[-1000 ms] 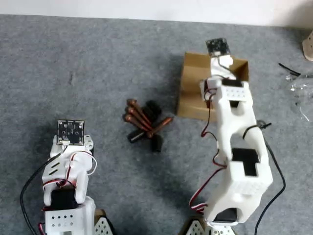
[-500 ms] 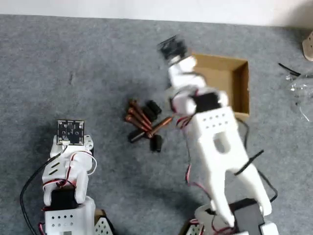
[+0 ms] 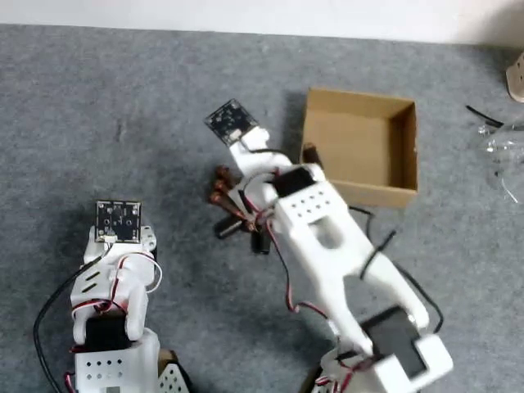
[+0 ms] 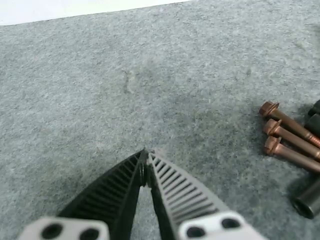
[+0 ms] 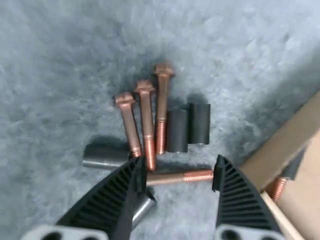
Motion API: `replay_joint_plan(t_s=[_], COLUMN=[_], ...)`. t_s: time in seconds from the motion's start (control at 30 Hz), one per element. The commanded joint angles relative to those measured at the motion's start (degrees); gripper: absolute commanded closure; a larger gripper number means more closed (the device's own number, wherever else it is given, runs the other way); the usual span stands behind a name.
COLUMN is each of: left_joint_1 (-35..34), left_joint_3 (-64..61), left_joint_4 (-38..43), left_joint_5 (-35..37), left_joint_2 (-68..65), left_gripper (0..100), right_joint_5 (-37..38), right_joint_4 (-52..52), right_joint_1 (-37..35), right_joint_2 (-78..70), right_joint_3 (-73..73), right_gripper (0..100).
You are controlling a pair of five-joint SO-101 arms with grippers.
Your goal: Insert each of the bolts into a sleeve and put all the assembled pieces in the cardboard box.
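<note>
Three copper bolts point(image 5: 145, 120) lie side by side on the grey carpet, with two dark sleeves point(image 5: 187, 129) next to them. A fourth bolt point(image 5: 180, 176) lies crosswise, right between the fingers of my open right gripper point(image 5: 178, 172), which hovers over the pile point(image 3: 233, 205). More sleeves point(image 5: 105, 156) lie near the fingers. The cardboard box point(image 3: 360, 147) stands just right of the pile; a copper and dark piece point(image 5: 280, 185) shows inside its wall. My left gripper point(image 4: 145, 156) is shut on nothing, low over bare carpet, left of the bolts point(image 4: 285, 137).
The right arm point(image 3: 319, 229) stretches across the middle of the table. The left arm point(image 3: 115, 278) stays at the near left. Clear plastic bits and a cable point(image 3: 495, 139) lie at the far right edge.
The right arm has swung left from above the cardboard box to above the pile of bolts and sleeves. The left arm has not moved.
</note>
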State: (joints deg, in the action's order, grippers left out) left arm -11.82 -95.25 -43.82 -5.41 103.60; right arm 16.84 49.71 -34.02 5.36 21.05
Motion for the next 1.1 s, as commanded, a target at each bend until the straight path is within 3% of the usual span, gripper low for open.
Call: replay_joint_plan(t_s=[0.0,0.4,0.83,1.07], left_joint_1=[-0.5,-0.5,-0.5,-0.5], left_joint_3=[0.7,0.9,0.9,0.8], left_joint_4=[1.3,1.3,1.3,1.3], left_joint_5=[0.1,0.1,0.1,0.1], left_joint_2=[0.6,0.6,0.6,0.6], left_gripper=[99,99,99,99], right_joint_5=[0.6,3.7,3.8,3.8], right_joint_4=[-1.7,-1.7,-2.2,-8.4], right_joint_1=[-0.4,2.9,7.3,7.2], right_joint_2=[-6.4,-24.9,-26.3,-26.4], right_joint_3=[-7.3,-21.1,-20.7,-16.7], right_gripper=[80.7,80.7,80.7,80.7])
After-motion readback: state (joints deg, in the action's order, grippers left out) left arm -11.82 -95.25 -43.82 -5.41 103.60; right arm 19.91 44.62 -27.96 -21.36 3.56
